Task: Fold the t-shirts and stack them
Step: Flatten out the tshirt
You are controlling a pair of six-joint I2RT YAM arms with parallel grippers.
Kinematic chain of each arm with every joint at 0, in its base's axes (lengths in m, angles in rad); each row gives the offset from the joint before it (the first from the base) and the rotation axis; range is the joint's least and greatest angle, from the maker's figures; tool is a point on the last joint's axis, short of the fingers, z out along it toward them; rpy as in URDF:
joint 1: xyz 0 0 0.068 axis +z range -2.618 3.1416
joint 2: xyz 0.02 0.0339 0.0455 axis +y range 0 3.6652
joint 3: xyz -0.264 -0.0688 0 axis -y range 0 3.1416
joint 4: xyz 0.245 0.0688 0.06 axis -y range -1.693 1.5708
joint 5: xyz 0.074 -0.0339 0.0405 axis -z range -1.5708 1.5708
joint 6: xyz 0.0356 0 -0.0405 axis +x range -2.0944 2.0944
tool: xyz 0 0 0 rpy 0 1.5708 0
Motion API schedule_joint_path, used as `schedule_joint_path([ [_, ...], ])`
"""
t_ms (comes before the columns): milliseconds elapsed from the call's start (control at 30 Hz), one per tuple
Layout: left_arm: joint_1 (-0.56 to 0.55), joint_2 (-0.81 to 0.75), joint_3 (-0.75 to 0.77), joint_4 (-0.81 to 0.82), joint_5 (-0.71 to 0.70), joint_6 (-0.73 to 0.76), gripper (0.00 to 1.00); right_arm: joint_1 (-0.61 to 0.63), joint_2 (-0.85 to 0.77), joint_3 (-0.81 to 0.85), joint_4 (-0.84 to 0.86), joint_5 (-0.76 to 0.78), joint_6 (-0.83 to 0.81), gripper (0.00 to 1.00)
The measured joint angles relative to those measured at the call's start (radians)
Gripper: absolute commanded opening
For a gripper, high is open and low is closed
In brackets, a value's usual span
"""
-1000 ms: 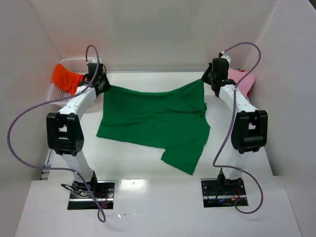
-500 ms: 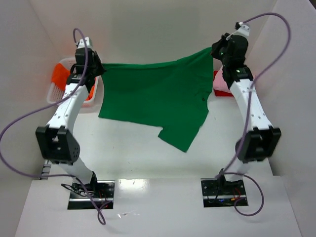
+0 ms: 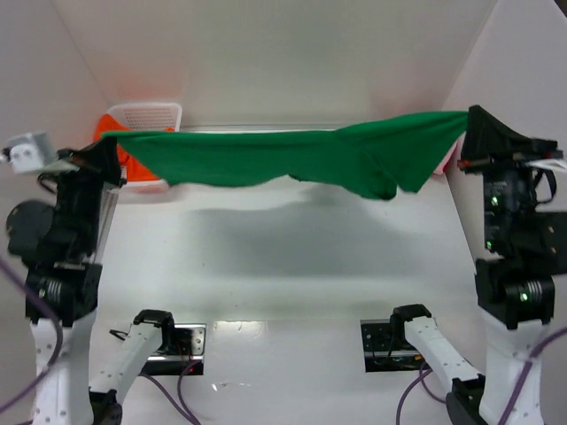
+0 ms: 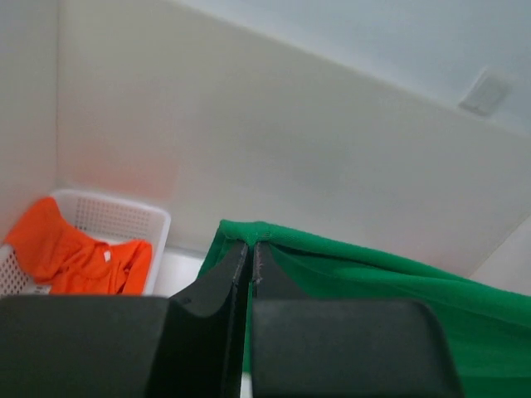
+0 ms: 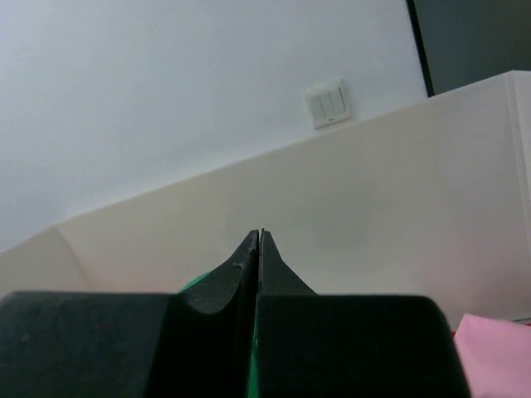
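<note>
The bright green t-shirt (image 3: pixel 283 159) hangs stretched in the air between both arms, high above the table. My left gripper (image 3: pixel 108 140) is shut on its left corner; the left wrist view shows the green cloth (image 4: pixel 373 274) pinched at my gripper's tips (image 4: pixel 251 246). My right gripper (image 3: pixel 467 118) is shut on the shirt's right end; in the right wrist view only a sliver of green (image 5: pixel 192 283) shows beside the closed gripper (image 5: pixel 260 235). An orange t-shirt (image 3: pixel 120 155) lies in the basket, also seen in the left wrist view (image 4: pixel 79 253). A pink t-shirt (image 5: pixel 498 352) lies at the far right.
The white mesh basket (image 3: pixel 151 115) stands at the back left by the wall; it also shows in the left wrist view (image 4: pixel 124 217). White walls close in the table (image 3: pixel 283 266) on three sides. The arm bases sit at the near edge.
Both arms have risen high and swung outward, lifting the green t-shirt fully off the table and stretching it out level in the air.
</note>
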Motion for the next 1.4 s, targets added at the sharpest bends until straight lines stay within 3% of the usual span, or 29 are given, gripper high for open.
schedule_joint_path([
  [200,0.000,-0.210,-0.005,-0.099,-0.017,-0.004,0.00,0.000,-0.119,0.058,-0.148,-0.005,-0.005,0.00],
  [367,-0.008,-0.199,-0.002,-0.119,-0.032,-0.012,0.00,0.000,-0.098,0.166,-0.202,0.020,-0.017,0.00],
  [500,-0.008,-0.081,-0.042,-0.127,-0.032,-0.034,0.00,0.000,-0.035,0.140,-0.198,0.042,-0.023,0.00],
  [800,-0.008,0.164,-0.187,-0.129,-0.043,-0.056,0.00,0.001,0.301,-0.080,-0.163,0.048,-0.033,0.00],
  [1133,-0.009,0.320,-0.327,-0.111,-0.026,-0.087,0.00,0.039,0.411,-0.395,-0.075,0.010,0.014,0.00],
  [1400,-0.008,0.606,-0.305,-0.047,-0.094,-0.090,0.00,0.042,0.648,-0.386,0.007,0.016,0.032,0.00],
])
